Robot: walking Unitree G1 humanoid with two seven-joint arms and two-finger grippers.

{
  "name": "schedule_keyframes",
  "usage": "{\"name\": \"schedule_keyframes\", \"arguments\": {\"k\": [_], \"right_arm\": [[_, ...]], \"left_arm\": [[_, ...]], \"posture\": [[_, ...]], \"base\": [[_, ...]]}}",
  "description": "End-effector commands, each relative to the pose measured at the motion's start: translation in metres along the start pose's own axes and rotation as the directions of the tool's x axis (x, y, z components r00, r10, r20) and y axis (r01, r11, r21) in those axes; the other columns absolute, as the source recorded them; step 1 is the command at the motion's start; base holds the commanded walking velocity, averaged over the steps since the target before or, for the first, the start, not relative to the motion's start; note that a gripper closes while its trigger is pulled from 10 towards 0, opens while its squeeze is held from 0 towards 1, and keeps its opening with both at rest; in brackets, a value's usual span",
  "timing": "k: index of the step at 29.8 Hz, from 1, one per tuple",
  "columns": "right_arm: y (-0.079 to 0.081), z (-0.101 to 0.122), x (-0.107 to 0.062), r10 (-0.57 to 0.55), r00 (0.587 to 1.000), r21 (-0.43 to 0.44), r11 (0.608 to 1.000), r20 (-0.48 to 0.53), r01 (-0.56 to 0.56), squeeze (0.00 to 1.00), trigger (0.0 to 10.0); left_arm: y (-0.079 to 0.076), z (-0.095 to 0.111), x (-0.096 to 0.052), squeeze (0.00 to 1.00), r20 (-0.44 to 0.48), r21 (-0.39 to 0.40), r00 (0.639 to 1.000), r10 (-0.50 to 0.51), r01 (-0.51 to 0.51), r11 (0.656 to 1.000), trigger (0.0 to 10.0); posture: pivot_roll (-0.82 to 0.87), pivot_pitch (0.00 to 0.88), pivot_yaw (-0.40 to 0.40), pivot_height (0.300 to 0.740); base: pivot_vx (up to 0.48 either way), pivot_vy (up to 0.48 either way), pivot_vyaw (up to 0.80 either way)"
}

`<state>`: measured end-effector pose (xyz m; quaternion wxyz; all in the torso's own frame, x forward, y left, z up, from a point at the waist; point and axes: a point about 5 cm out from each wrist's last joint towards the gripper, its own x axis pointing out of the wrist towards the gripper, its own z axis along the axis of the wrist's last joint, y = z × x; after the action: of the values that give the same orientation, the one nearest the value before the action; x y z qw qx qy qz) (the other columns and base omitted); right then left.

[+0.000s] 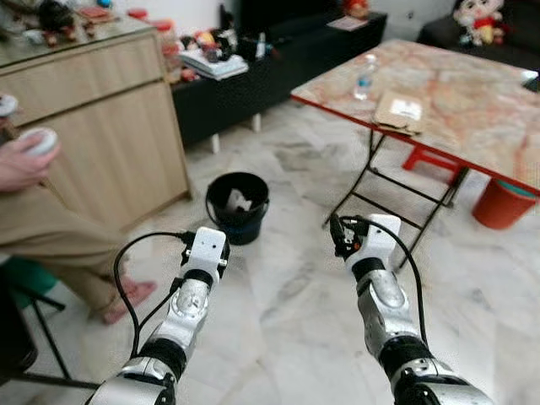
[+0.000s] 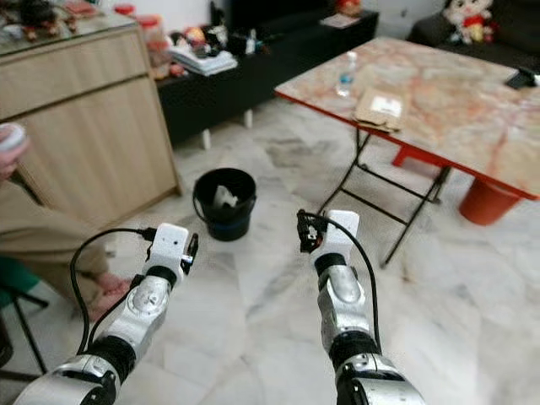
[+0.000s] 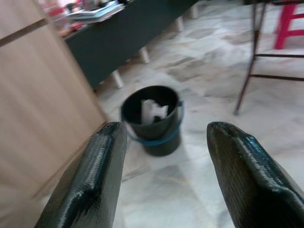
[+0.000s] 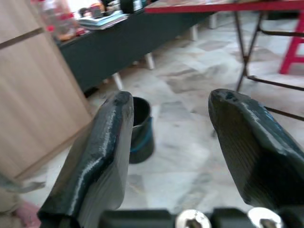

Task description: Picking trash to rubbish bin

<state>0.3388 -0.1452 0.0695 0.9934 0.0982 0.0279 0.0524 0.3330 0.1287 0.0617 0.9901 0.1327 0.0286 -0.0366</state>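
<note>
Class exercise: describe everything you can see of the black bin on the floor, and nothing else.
The black bin is a small round bucket, plastic by its look, standing upright on the pale marble floor. A blue band runs round its lower body. Its mouth is open, with no lid, and something white and crumpled lies inside. It stands near the corner of the wooden cabinet, ahead of both grippers; neither touches it.

Even, soft indoor light fills the room, with a pale sheen on the glossy white marble floor (image 1: 287, 312) and on the orange marble-patterned tabletop (image 1: 456, 93). Shadows are faint. The head views are fairly sharp; far clutter blurs. In both wrist views the background behind the near black fingers (image 3: 90, 185) looks smeared, perhaps from motion
</note>
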Motion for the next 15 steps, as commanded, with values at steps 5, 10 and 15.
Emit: {"name": "schedule_keyframes", "arguments": {"k": [5, 10, 15], "right_arm": [[0.002, 0.0005, 0.0014, 0.018, 1.0, -0.007, 1.0, -0.01, -0.019, 0.0, 10.0], [0.0047, 0.0008, 0.0023, 0.028, 1.0, -0.011, 1.0, -0.011, -0.028, 0.0, 10.0], [0.0056, -0.0003, 0.0015, 0.036, 0.999, -0.013, 0.999, -0.013, -0.036, 0.0, 10.0]], "left_arm": [[0.0003, 0.0045, 0.0024, 0.0, 0.012, -0.013, 1.0, 0.02, -0.019, 1.0, 10.0], [0.0023, 0.0043, 0.0025, 0.0, 0.011, -0.008, 0.999, 0.03, -0.03, 1.0, 10.0], [0.0033, 0.003, 0.0023, 0.0, 0.002, -0.001, 0.999, 0.039, -0.039, 0.999, 10.0]], "posture": [[0.11, 0.0, -0.083, 0.74], [0.11, 0.0, -0.083, 0.74], [0.11, 0.0, -0.089, 0.74]], "base": [[0.0, 0.0, -0.71], [0.05, 0.0, -0.71], [0.315, 0.0, -0.71]]}}
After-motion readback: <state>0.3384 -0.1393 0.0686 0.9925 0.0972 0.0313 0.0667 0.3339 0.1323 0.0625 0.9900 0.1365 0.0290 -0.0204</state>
